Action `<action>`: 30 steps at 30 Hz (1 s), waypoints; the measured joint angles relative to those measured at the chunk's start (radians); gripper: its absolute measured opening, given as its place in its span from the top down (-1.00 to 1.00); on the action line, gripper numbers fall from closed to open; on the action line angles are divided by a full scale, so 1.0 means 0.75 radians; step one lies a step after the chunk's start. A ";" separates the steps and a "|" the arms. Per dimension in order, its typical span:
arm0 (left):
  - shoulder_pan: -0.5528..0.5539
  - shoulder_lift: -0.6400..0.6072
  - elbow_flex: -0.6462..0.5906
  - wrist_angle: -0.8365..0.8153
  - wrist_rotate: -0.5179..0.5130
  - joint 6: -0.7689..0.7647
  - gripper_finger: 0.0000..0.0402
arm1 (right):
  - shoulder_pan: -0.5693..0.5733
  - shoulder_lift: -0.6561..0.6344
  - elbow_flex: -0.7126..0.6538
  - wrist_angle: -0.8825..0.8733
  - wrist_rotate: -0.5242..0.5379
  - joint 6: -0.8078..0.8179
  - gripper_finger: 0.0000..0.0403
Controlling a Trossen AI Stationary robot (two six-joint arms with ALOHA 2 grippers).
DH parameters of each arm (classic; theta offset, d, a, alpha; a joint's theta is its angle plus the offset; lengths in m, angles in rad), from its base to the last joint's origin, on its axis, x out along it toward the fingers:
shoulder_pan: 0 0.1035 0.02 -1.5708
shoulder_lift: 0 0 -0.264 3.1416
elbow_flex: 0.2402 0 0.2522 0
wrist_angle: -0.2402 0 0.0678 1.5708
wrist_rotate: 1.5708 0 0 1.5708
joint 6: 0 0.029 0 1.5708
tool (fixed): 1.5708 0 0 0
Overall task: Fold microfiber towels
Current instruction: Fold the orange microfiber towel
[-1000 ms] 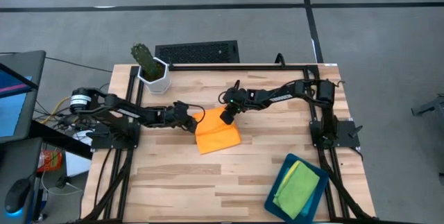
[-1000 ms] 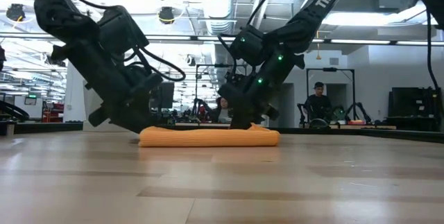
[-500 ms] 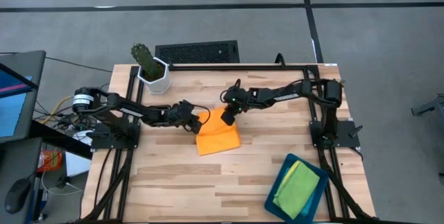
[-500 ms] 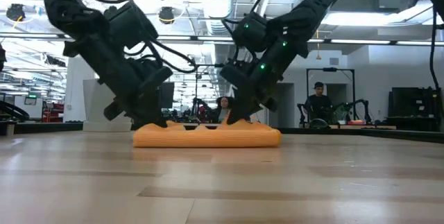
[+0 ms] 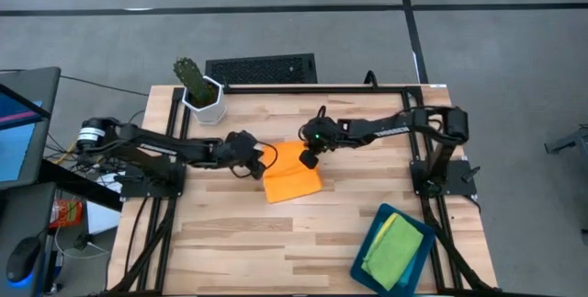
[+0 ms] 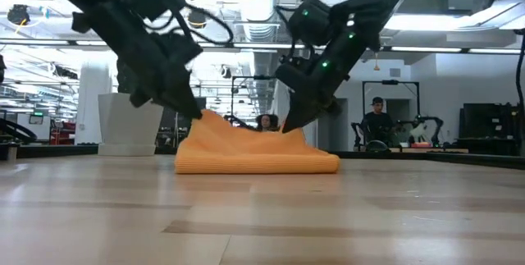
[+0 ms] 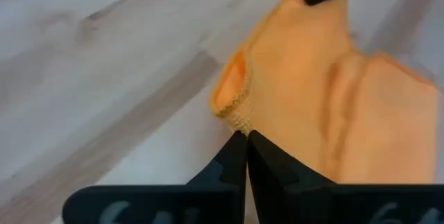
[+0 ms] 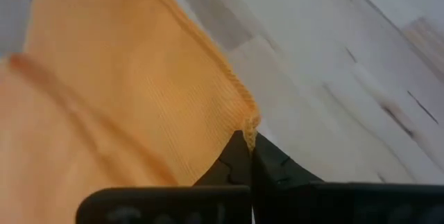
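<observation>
Two hands meet at the orange towel near the middle of the desk. Looking down from above, you see the left hand reaching in from the left edge and the right hand reaching in from the right; each sits at one far corner of the towel. Your left wrist camera shows the two dark fingers pressed together, with the hemmed corner of the orange towel pinched at their tips. Your right wrist camera shows the same: fingers closed tight on a corner of the orange towel.

From desk height, the left hand and right hand hold the two corners raised above the desk, so the far edge of the orange towel rises into two peaks with a dip between them, while its near part lies flat on the wood.

At the near right corner of the desk you find a dark teal tray, and in it a green towel lying on top of a light blue towel, only an edge of which shows. A white pot with a cactus stands at the far left corner. Beyond the desk, a person is in the room behind.
</observation>
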 joint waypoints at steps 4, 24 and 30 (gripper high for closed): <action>-0.067 -0.019 0.000 -0.009 0.034 0.070 1.00 | 0.060 -0.057 -0.051 0.047 0.052 -0.024 0.96; -0.377 -0.020 0.000 0.036 0.047 0.274 1.00 | 0.383 -0.143 -0.252 0.178 0.236 -0.002 0.96; -0.408 0.035 0.000 0.057 0.148 0.325 1.00 | 0.462 -0.143 -0.300 0.205 0.246 0.012 0.95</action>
